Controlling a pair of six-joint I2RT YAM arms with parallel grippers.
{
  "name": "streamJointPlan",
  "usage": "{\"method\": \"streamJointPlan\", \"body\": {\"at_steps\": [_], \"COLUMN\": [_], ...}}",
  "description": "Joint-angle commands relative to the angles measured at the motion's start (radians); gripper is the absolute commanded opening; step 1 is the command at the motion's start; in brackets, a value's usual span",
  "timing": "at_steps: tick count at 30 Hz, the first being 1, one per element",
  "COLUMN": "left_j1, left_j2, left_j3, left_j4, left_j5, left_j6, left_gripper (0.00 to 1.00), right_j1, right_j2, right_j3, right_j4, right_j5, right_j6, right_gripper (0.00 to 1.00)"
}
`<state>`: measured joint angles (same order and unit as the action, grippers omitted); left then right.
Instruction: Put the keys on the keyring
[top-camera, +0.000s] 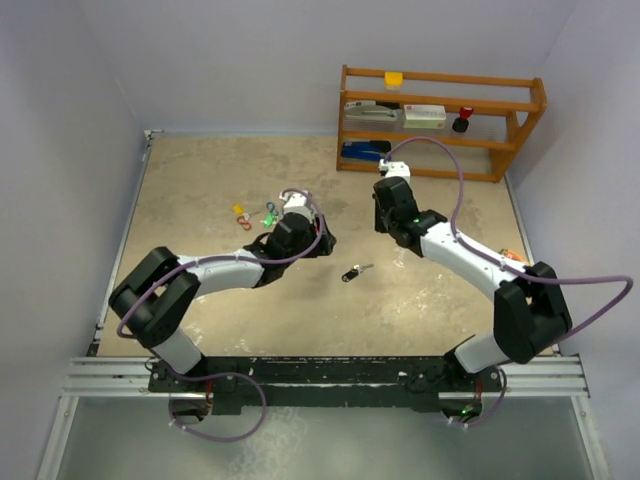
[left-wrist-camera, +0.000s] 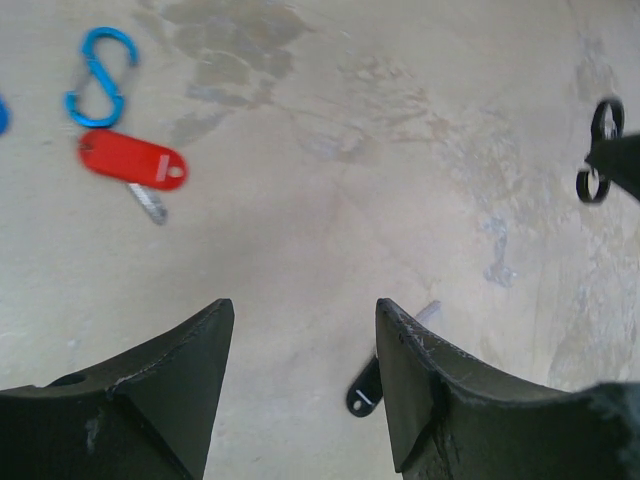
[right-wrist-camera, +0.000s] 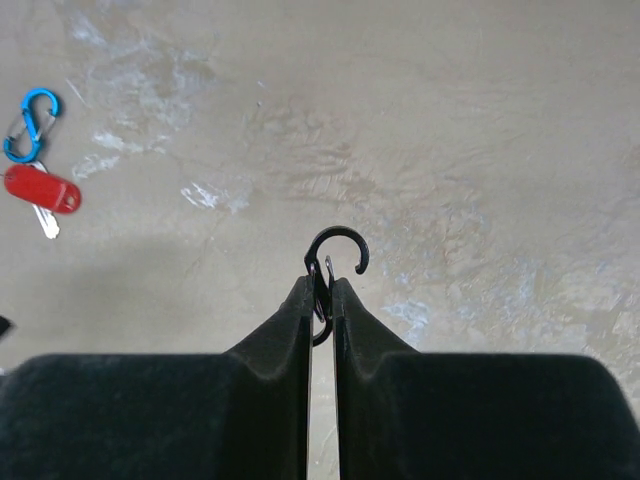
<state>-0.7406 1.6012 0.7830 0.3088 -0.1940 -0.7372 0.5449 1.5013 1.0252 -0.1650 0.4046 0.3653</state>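
My right gripper (right-wrist-camera: 321, 283) is shut on the keyring (right-wrist-camera: 335, 250), a black S-shaped clip whose open top hook sticks out past the fingertips. The same keyring (left-wrist-camera: 600, 150) shows at the right edge of the left wrist view. My left gripper (left-wrist-camera: 305, 310) is open above the table with nothing between its fingers. A black-tagged key (left-wrist-camera: 363, 392) lies just beside its right finger and also shows mid-table (top-camera: 355, 272). A red-tagged key (left-wrist-camera: 132, 160) lies next to a blue S-clip (left-wrist-camera: 100, 78). In the top view my left gripper (top-camera: 318, 240) and right gripper (top-camera: 392, 215) hover near the middle.
A wooden shelf (top-camera: 440, 110) with small items stands at the back right. More coloured keys and clips (top-camera: 255, 216) lie left of my left gripper. Walls close in the table on the left, back and right.
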Motion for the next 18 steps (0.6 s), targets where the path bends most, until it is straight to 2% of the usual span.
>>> {"method": "streamJointPlan", "body": {"at_steps": [1, 9, 18], "left_j1": [-0.072, -0.157, -0.236], "left_j2": [0.056, 0.141, 0.228], "left_j3": [0.101, 0.208, 0.299], "left_j4": [0.024, -0.095, -0.235], "left_j5": [0.036, 0.053, -0.013], "left_j6": [0.117, 0.291, 0.387], "left_gripper": [0.57, 0.6, 0.61], "right_j1": [-0.013, -0.029, -0.037], "right_j2": [-0.047, -0.067, -0.065], "right_j3": [0.013, -0.005, -0.01], "right_j4": [0.026, 0.039, 0.05], "right_j5": [-0.004, -0.037, -0.055], "right_j6": [0.014, 0.004, 0.0], "right_gripper": [0.0, 0.0, 0.0]}}
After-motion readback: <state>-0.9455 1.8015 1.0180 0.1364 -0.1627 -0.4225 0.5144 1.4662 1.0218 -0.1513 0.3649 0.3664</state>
